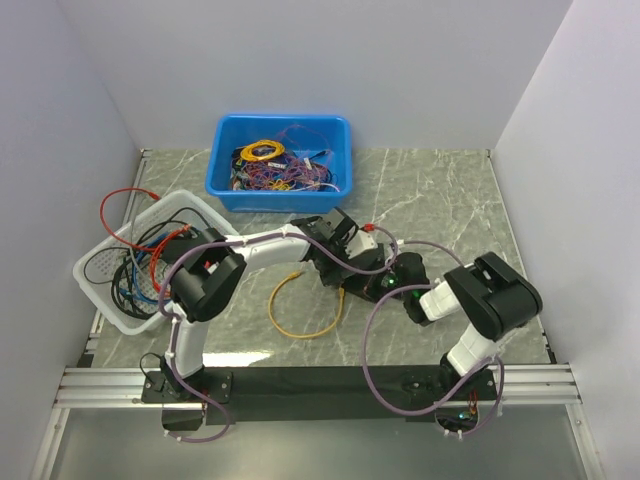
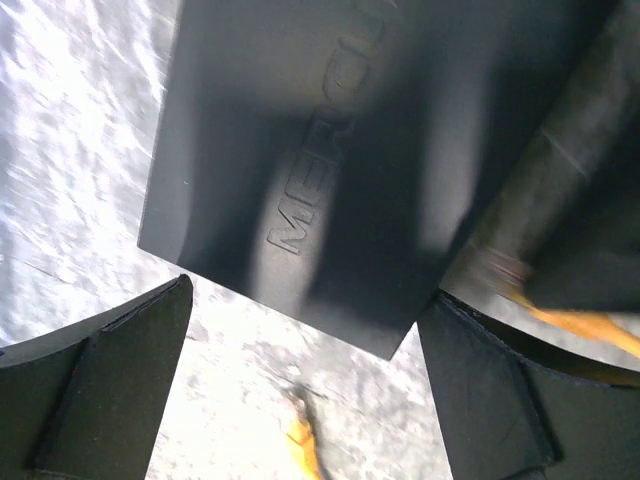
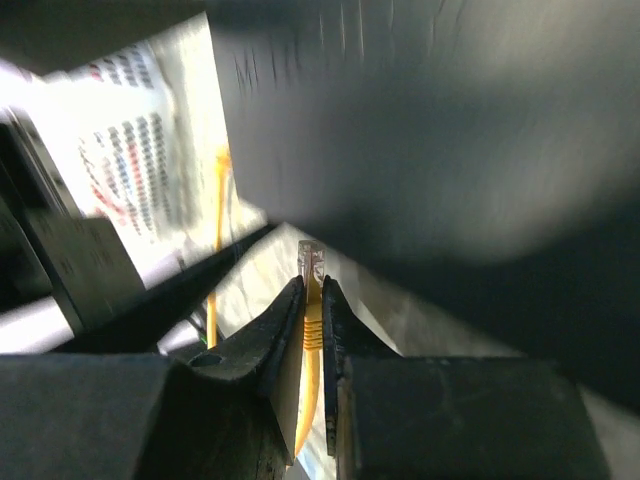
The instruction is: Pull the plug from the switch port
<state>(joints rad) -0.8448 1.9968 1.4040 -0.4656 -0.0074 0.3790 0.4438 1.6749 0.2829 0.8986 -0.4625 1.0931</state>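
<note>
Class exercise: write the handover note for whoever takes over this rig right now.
Left gripper: open over a corner of the switch, holding nothing.
Right gripper: shut on the yellow cable just behind the plug.
Done: the plug's tip shows bare beside the switch, apparently pulled out.
Left: draw the cable away and release it.

Matte-black switch (image 2: 300,150) tilted up from the table (image 2: 60,150), clear-tipped plug (image 3: 310,262) just beside it

The switch is a thin slab with raised lettering on its top face, tilted up near the table's middle. The plug, on a yellow cable (image 1: 298,335) that loops across the table, is pinched between the fingers of the right gripper (image 3: 312,292), its tip bare beside the switch's dark edge.
</note>
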